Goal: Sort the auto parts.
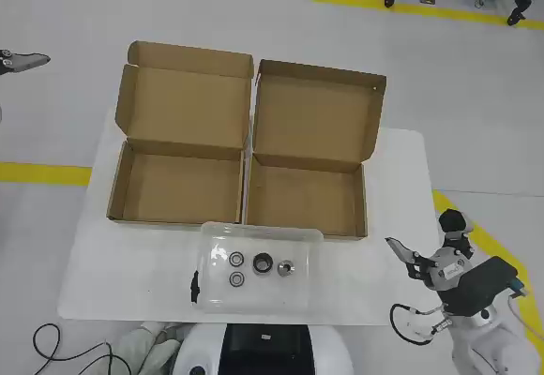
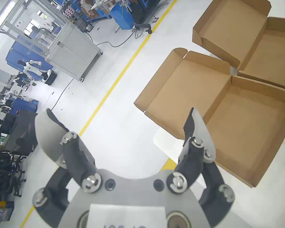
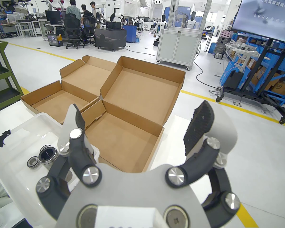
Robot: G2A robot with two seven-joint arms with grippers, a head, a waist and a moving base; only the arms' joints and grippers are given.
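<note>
In the top view, the white table (image 1: 131,272) is carrying two open cardboard boxes side by side along its far edge, the left box (image 1: 173,187) and the right box (image 1: 305,199), both lying bare inside. A clear bin (image 1: 302,292) is sitting at the middle of the near edge, holding all the auto parts (image 1: 264,264): two bearing rings, a dark cylinder and a small metal piece. The right gripper (image 1: 427,239) is hanging just off the table's near right corner. The left gripper (image 1: 14,62) is hanging well beyond the far left corner, over the floor.

In the left wrist view, the left gripper (image 2: 120,117) is spreading its fingers wide and gripping nothing, facing the left box (image 2: 247,129).

In the right wrist view, the right gripper (image 3: 139,109) is likewise gaping wide and empty, with the clear bin (image 3: 35,119) and the auto parts (image 3: 47,154) near it.

Sorting is, as I judge it, not yet begun: every part is waiting in the bin, and each is needing a lift into a box.
</note>
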